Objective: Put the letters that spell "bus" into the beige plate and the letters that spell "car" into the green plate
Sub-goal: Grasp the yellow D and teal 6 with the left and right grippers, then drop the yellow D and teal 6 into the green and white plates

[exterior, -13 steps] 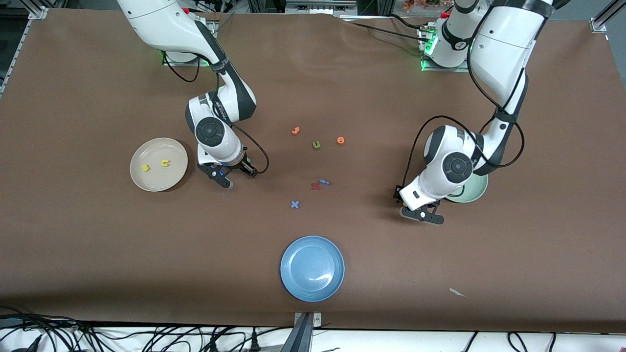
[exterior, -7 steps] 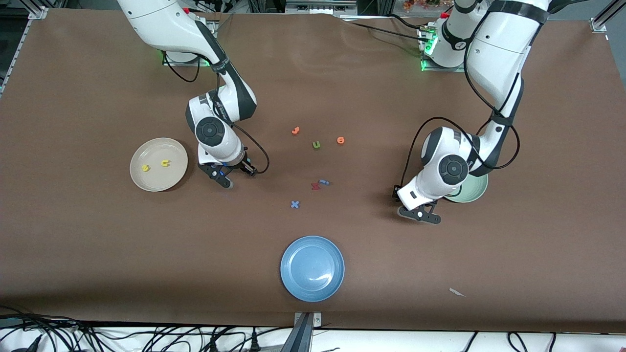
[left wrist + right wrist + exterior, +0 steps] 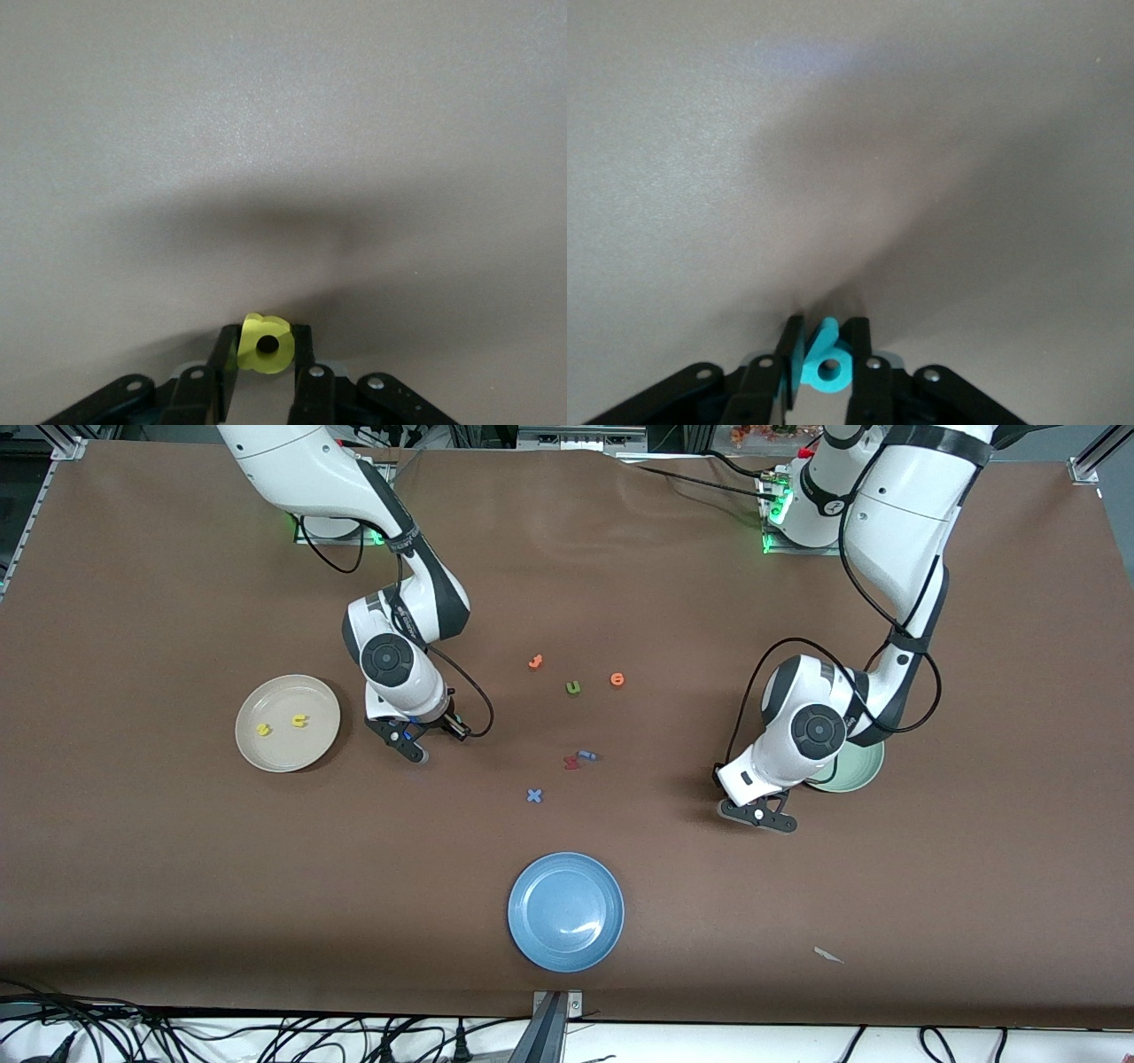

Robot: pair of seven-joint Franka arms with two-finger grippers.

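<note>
1. Both sets of jaws are clamped on foam letters: the right gripper [image 3: 827, 354] pinches the teal "b" [image 3: 824, 363] between its fingers, and the left gripper [image 3: 266, 350] pinches the yellow "a" [image 3: 264, 345] the same way.
2. Looking from the front, the right gripper [image 3: 409, 742] sits low over bare brown table [image 3: 177, 886], just beside the beige plate [image 3: 288, 723] on the side toward the middle of the table.
3. That beige plate holds two small yellow letters, the "s" [image 3: 263, 730] and the "u" [image 3: 300, 721], lying apart from each other.
4. The left gripper [image 3: 758, 815] is low over the table just beside the green plate [image 3: 852, 771], which the arm's wrist partly covers, so I can't see what lies in it.
5. Loose letters are scattered mid-table between the two arms: an orange one [image 3: 535, 662], a green "u" [image 3: 573, 687], another orange one [image 3: 617, 680], a red one [image 3: 571, 762] touching a small blue piece [image 3: 587, 755], and a blue "x" [image 3: 534, 795].
6. A blue plate [image 3: 565, 911] lies nearer the front camera than all of those letters.
</note>
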